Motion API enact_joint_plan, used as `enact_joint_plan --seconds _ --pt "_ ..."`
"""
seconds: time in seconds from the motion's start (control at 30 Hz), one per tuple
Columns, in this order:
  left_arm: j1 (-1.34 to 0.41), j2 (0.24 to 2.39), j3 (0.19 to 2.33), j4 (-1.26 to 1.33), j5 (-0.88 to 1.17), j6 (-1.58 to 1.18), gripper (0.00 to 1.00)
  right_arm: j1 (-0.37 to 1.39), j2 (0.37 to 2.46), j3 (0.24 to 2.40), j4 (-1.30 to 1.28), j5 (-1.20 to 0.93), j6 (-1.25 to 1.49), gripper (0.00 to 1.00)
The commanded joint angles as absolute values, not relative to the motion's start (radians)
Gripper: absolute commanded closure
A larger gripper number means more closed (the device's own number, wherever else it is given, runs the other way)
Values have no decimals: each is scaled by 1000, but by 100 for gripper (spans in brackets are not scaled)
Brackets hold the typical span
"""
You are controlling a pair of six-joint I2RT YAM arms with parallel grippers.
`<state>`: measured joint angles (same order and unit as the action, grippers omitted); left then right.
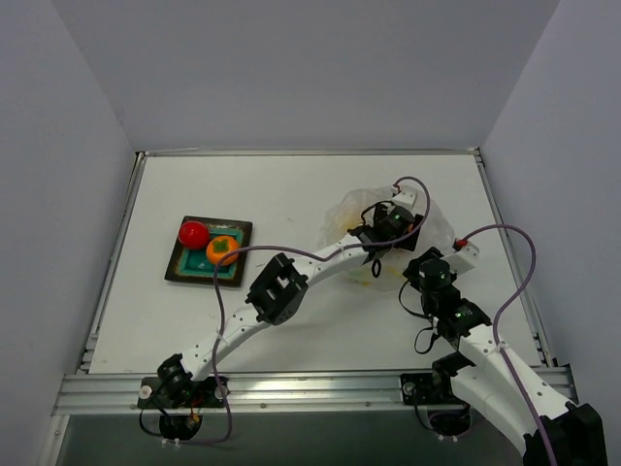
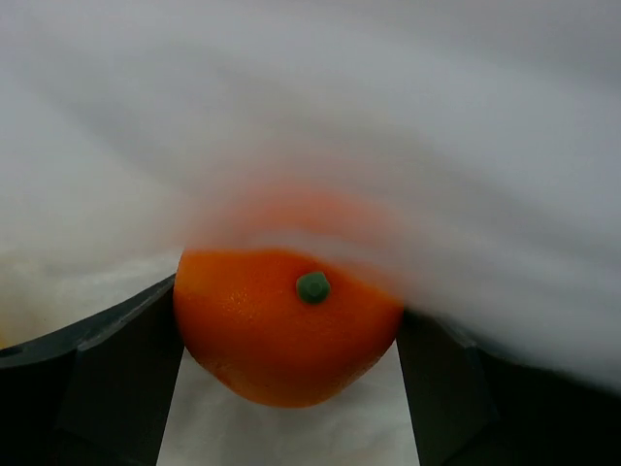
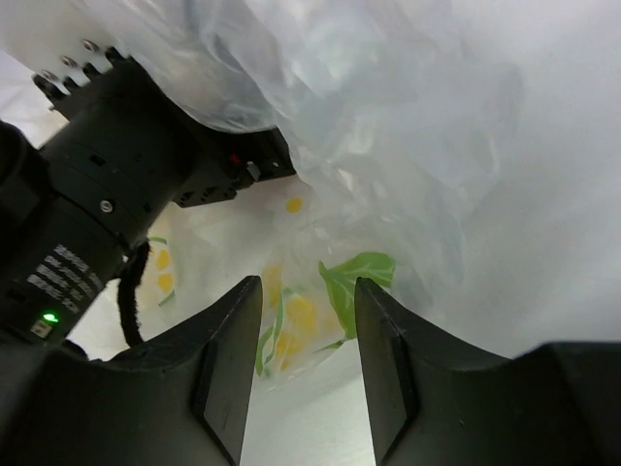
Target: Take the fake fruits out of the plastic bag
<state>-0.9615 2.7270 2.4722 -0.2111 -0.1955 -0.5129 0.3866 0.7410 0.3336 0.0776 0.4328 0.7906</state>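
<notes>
The task looks partly done: a glossy red plastic fruit [image 1: 193, 234] and an orange plastic fruit with a green calyx [image 1: 222, 249] already sit touching on the dark square plate with a teal centre [image 1: 175, 267], well apart from the large wrinkled transparent plastic bag [image 1: 439, 228] lying on the right side of the white tabletop [image 1: 291, 194]. The left arm's fingers [image 2: 107, 388] are inside the bag, clenched from both sides on a second glossy orange fruit with a small green stem nub [image 2: 291, 330], with film draped blurrily over it; it is gripped but not yet out. The right arm's fingers [image 3: 228, 379] stand slightly apart at the bag's near edge, with nothing visibly between them. Yellow and green patches [image 3: 301, 316] show through the film, but I cannot tell whether they are further fruit or print, so at least this one fruit remains.
</notes>
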Motion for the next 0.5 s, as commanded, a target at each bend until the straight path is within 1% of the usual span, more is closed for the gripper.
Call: enact_joint_plan --seconds 0.0,0.03,0.17,0.33,0.4,0.47 --pt "-945 2648 2433 -154 -161 -492 32 383 768 322 112 429 785 61" --pt "-945 2601 2399 -134 -152 -489 36 382 770 322 112 428 782 61" --pt "-950 2445 2161 -25 -103 -488 43 380 752 328 112 440 776 61" --pt "-948 2265 1976 69 -3 -520 46 379 738 330 112 449 775 61" --pt "-948 2221 1907 92 0 -526 47 376 729 328 110 453 772 62" --pt "-948 2169 1876 98 61 -526 49 374 723 330 110 472 767 62"
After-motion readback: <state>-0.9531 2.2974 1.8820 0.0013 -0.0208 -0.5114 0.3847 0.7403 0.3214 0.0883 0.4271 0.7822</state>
